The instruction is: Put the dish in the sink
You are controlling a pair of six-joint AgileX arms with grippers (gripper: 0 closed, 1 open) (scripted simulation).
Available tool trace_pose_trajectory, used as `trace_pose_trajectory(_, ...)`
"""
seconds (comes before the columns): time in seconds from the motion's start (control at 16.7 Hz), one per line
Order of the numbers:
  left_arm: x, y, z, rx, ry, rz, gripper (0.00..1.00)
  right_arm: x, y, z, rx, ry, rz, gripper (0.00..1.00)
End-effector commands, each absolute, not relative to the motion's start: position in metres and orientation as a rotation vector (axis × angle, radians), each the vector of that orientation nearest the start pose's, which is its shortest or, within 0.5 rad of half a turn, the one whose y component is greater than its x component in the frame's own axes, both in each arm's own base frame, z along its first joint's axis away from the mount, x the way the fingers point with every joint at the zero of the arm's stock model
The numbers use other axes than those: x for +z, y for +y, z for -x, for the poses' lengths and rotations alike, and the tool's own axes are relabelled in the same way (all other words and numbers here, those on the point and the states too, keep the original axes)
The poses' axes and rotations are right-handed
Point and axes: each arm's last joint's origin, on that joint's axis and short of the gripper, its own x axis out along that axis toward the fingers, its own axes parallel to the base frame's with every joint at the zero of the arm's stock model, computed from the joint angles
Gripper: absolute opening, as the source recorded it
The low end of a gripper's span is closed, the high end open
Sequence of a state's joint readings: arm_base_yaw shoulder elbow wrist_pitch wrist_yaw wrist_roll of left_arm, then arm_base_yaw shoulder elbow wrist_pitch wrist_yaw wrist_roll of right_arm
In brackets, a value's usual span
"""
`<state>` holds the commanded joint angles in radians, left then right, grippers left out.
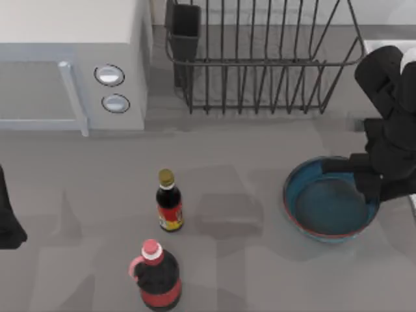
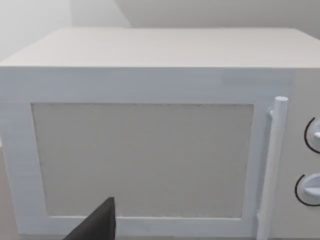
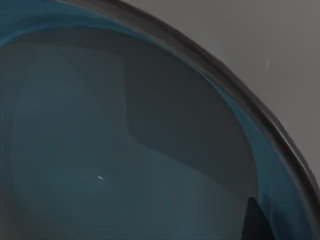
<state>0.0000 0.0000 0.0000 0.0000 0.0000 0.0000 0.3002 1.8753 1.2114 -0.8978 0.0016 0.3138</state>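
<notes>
Your right gripper is down at the dish, on the right side of the table in the top view. Its dark fingers reach over the far right part of the rim, one lying across the upper edge and one dipping inside the bowl. You cannot tell from here whether they are pinching the rim or merely sitting around it, since the arm's own body covers the fingertips.

Through your right wrist camera, the dish's teal inside sits close under the gripper, with its dark rim curving past and grey table beyond. A dark finger tip shows against the bowl's inner wall.

The dish rests on the table just beneath the gripper. The sink shows as a pale corner behind the right arm, beyond the gripper, beside the wire dish rack.

Your left arm is parked at the table's left edge, and its wrist camera faces the white microwave. Two bottles stand well away from the right gripper, towards the left arm.
</notes>
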Motion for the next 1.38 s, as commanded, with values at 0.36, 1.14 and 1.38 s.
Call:
trace_pose_trajectory(0.36, 0.160, -0.001, -0.106, 0.000, 0.000, 0.000, 1.00, 0.232, 0.102, -0.321, -0.018, 1.603, -0.001, 0.00)
trace_pose_trajectory(1.14, 0.160, -0.001, -0.106, 0.000, 0.000, 0.000, 1.00, 0.268, 0.092, -0.319, 0.028, 1.530, -0.057, 0.00)
trace_pose_trajectory(1.38, 0.160, -0.001, -0.106, 0.000, 0.000, 0.000, 1.00, 0.239, 0.070, -0.332, 0.086, 1.418, -0.166, 0.00)
